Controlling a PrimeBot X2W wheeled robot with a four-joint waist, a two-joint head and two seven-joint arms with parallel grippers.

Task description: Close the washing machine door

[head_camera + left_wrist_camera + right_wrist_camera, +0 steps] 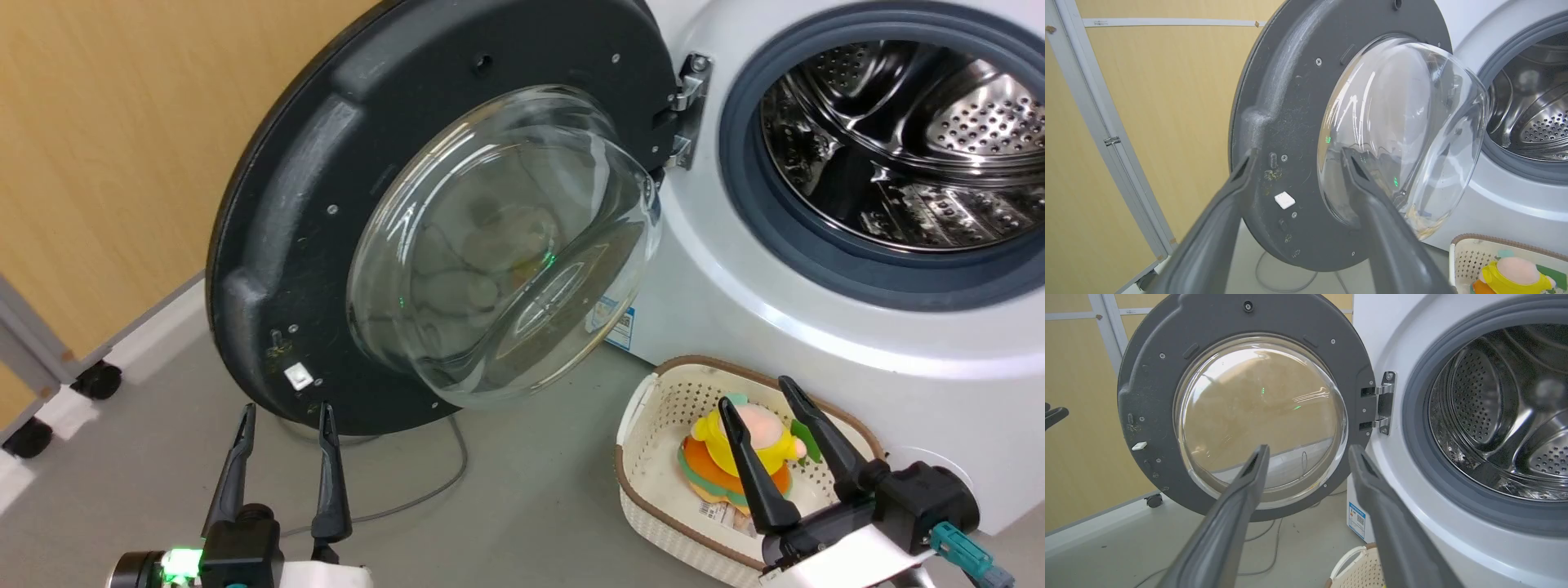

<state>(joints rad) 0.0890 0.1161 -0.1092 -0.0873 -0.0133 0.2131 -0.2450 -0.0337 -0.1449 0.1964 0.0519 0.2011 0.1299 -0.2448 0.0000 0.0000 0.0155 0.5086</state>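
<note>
Nearest the camera, the robot's left end effector (pixel 286 408) hangs low in front of the washing machine (pixel 735 269) and off to its left. Its two dark fingers are spread wide and grip nothing. Their tips point toward the lower rim of the washing machine door (pixel 302 204), apart from it. The right end effector (pixel 755 392), closer to the machine's front, is likewise spread wide and empty. It is poised above a white perforated basket (pixel 645 490) on the grey floor (pixel 531 490), just beside the foot of the machine.

In the basket lies a soft toy (pixel 771 441) (yellow, orange and pink). A thin grey cable (pixel 433 482) loops across the floor to the machine's left, running under the door's lower edge.

The door, a black disc with a bulging clear glass bowl (pixel 506 245), stands swung wide open to the left of the machine. It hangs on a metal hinge (pixel 690 98) at the left of the machine's front, with its inner face and a small white tab (pixel 299 376) turned toward the robot. A small blue sticker (pixel 620 322) sits low at the machine's left corner.

In the machine's round front hollow, a grey gasket (pixel 751 204) rings the perforated steel drum (pixel 898 139). Farther back, left of the machine, stand a wood-toned wall (pixel 122 122) and a black castor (pixel 98 380) under a grey frame.
</note>
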